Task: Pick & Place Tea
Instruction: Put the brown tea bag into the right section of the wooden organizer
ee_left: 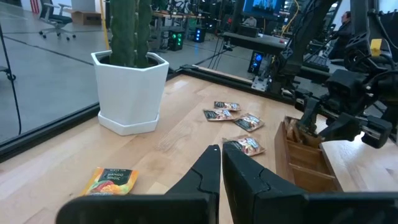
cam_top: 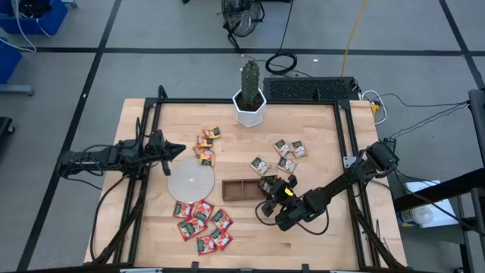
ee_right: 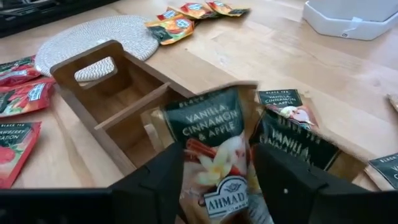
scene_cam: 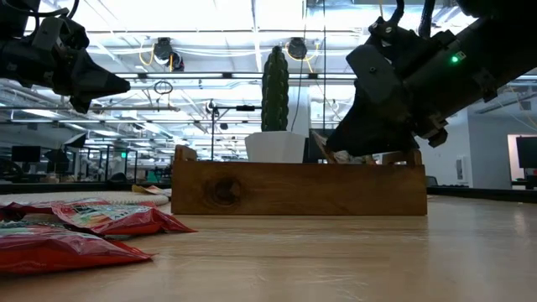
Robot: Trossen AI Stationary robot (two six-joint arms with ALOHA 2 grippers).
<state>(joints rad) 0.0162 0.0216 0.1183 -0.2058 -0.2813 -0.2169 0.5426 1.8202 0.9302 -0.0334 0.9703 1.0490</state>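
The brown tray (cam_top: 241,189) lies near the table's middle. My right gripper (ee_right: 217,186) is open over the tray's right compartment. A dark-print tea sachet (ee_right: 214,155) stands on edge between its fingers, facing the wrist camera. Another such sachet (ee_right: 292,134) leans beside it in that compartment. Red sachets (cam_top: 201,221) lie at the near left, orange ones (cam_top: 206,145) farther back, and whitish ones (cam_top: 288,152) beyond the tray. My left gripper (cam_top: 179,149) waits shut above the table's left side. My right gripper's fingers (ee_right: 158,180) stand apart on either side of the upright sachet's side edges (ee_right: 180,155), slanting down from the table's right. I cannot tell whether they touch it. The sachet's lower end is hidden down in the tray's right compartment.
A round pale woven disc (cam_top: 189,179) lies left of the tray. A cactus in a white pot (cam_top: 249,98) stands at the far edge. Black frame rails (cam_top: 345,152) run along the table's sides. The tray's other two compartments (ee_right: 109,93) show bare wood.
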